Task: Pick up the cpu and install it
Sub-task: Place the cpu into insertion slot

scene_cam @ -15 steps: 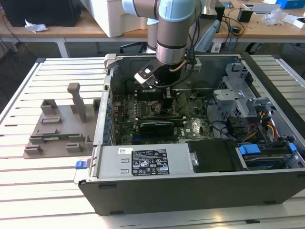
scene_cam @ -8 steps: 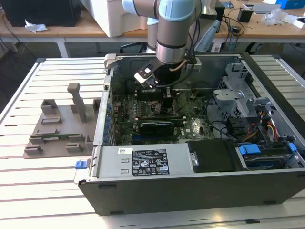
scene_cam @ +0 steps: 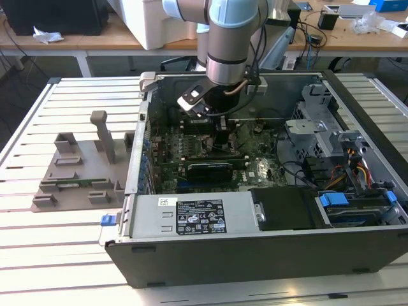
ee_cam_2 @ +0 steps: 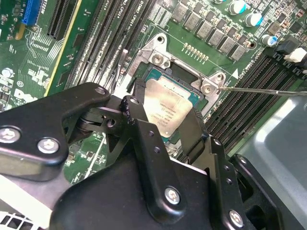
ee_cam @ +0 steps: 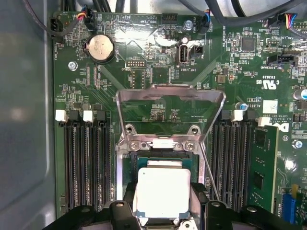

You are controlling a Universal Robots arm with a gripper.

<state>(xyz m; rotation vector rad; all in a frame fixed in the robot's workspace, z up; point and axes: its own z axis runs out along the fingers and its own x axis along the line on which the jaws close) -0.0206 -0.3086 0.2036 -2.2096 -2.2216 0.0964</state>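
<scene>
Where the gripper (ee_cam_2: pixel 165 116) stands: down inside the open computer case, right over the board's processor socket.
Pincer: narrow, its two black fingers (ee_cam_2: pixel 194 129) pressed against opposite edges of the cpu; it looks to me like a real hold.
Cpu (ee_cam: pixel 160 191): between those fingers, lying flat with its silvery lid up, squarely over the socket opening. Whether it is fully bedded or just above the seat I cannot tell.
How it will handle: I'd judge it light, thin and quite stiff, with a smooth lid that gives little purchase. The underside and the socket contacts are surely delicate, so any tilt or sideways drag risks damage.
Where to take hold: the two opposite edges, as now, kept level. The lid and the underside are best left alone.
Socket (ee_cam_2: pixel 158 64): metal-framed, on the green board, directly beneath the chip.
Load plate (ee_cam: pixel 170 90): swung open beyond the socket, clear of the chip.
Memory slots (ee_cam: pixel 86 163): long black rows on both sides of the socket.
Coin cell (ee_cam: pixel 100 48): farther up the board, well apart.
Arm (scene_cam: pixel 233 38): reaching down into the case (scene_cam: pixel 191 217).
Grey fixture blocks (scene_cam: pixel 83 166): outside the case, on the slatted table (scene_cam: pixel 38 255), at the exterior view's left.
</scene>
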